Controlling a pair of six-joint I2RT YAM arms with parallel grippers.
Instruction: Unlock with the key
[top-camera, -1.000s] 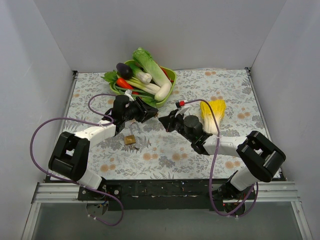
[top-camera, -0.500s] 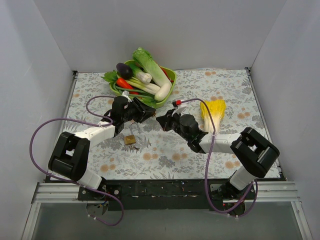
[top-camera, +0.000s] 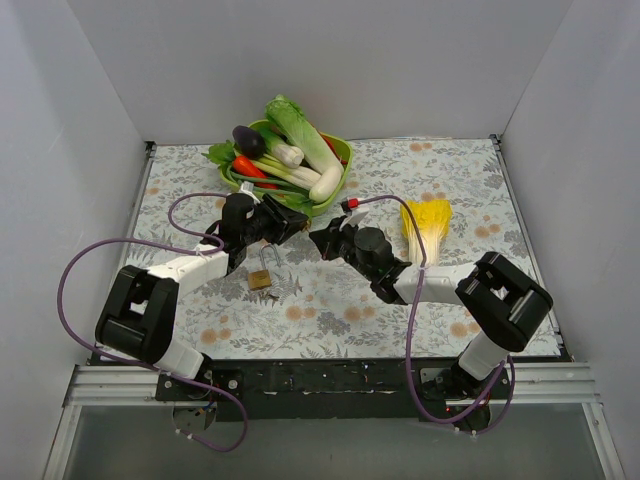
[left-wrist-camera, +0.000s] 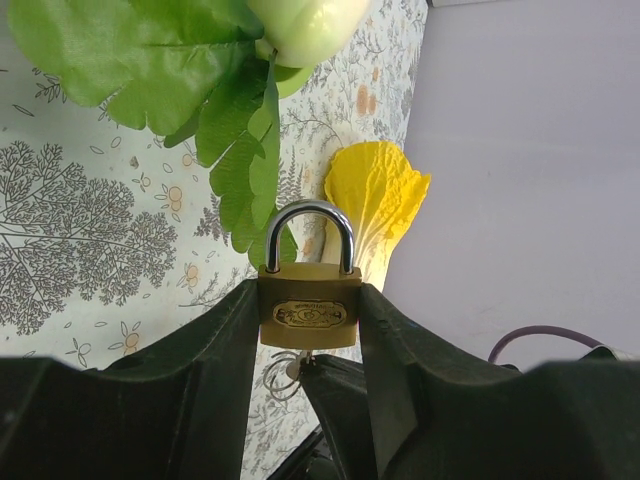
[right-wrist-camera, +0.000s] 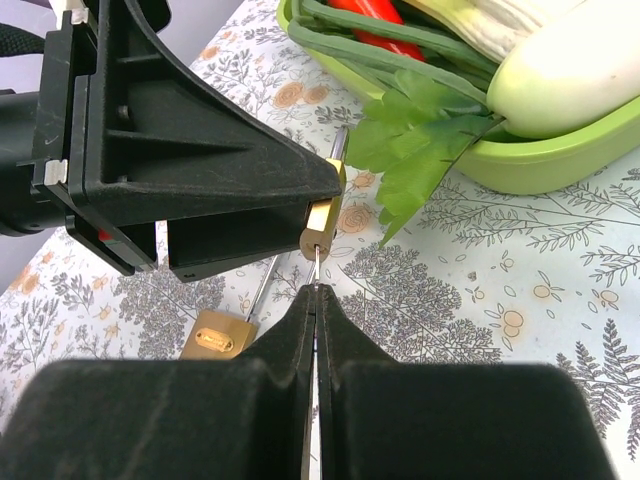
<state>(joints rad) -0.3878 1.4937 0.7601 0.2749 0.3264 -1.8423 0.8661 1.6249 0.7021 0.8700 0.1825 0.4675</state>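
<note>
Brass padlock (left-wrist-camera: 310, 315) clamped in L gripper (left-wrist-camera: 310, 292); R gripper (right-wrist-camera: 315, 303) pinches key (right-wrist-camera: 316, 266), tip at keyhole. Shackle (left-wrist-camera: 310, 222) shut; insertion & turn pending.

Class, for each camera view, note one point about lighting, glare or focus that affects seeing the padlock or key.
Top external: even, soft light, only faint shadows. Left wrist: held padlock sharp, bright glare on its shackle. Right wrist: key thin but distinct; right claw a dark, featureless foreground mass.
</note>
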